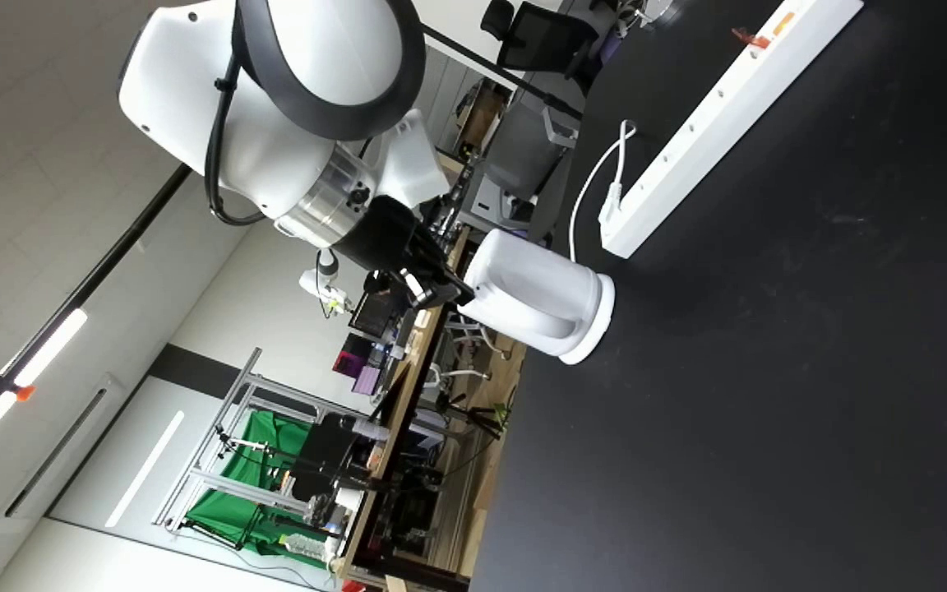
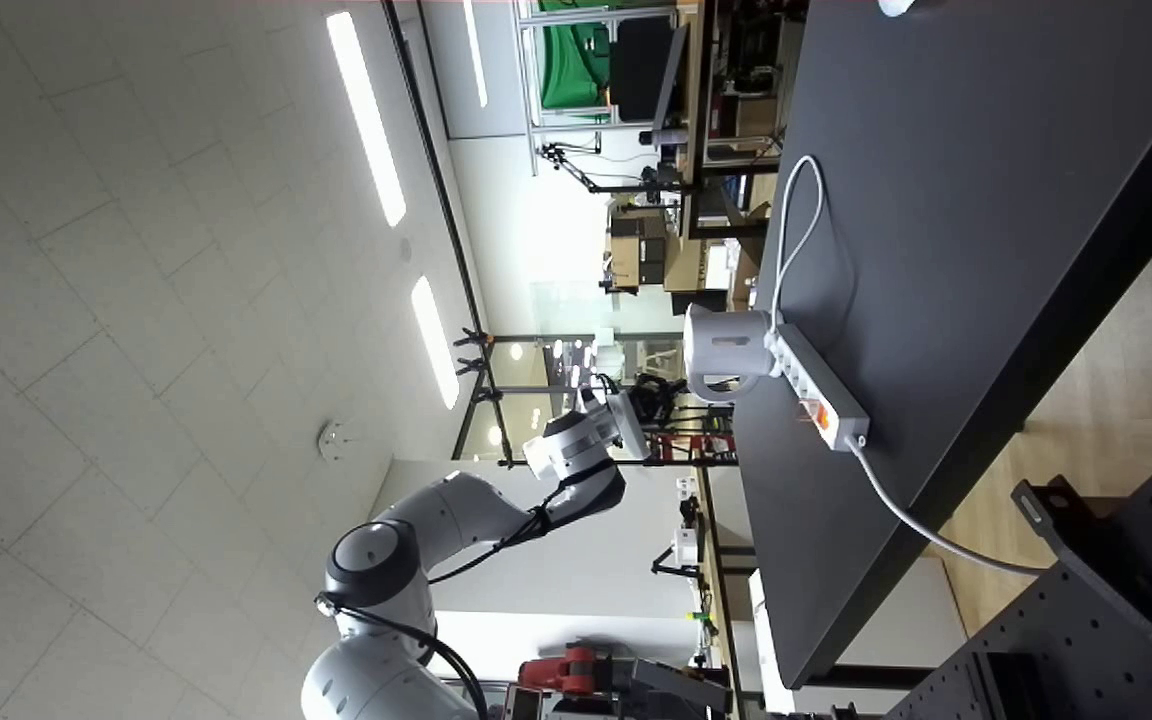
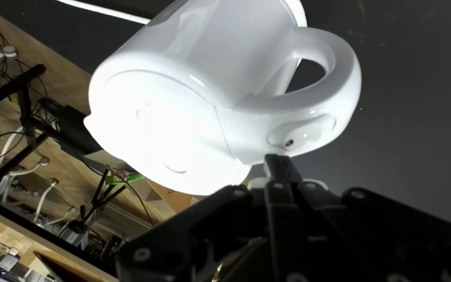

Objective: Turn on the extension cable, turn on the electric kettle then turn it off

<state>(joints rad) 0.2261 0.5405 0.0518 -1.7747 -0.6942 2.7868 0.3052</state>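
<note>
The white electric kettle point(image 1: 535, 288) stands upright on the dark table in both exterior views point(image 2: 726, 345). In the wrist view the kettle point(image 3: 225, 51) shows its overexposed lid and its handle, with a small red-marked switch point(image 3: 302, 135) on the handle top. My gripper point(image 1: 465, 296) is at the top of the handle. Its fingertips in the wrist view point(image 3: 282, 166) are together, just beside the switch; I cannot tell if they touch the kettle. The white extension cable point(image 1: 712, 140) lies near the kettle, also in an exterior view point(image 2: 826, 390), with an orange switch point(image 2: 816, 413) at one end.
A white plug point(image 1: 613, 201) sits in the strip's end near the kettle, and its cord loops point(image 2: 801, 215) on the table point(image 1: 728, 411). The strip's own cord point(image 2: 921, 525) runs over the table edge. A white object point(image 2: 896, 6) shows at the table's far side.
</note>
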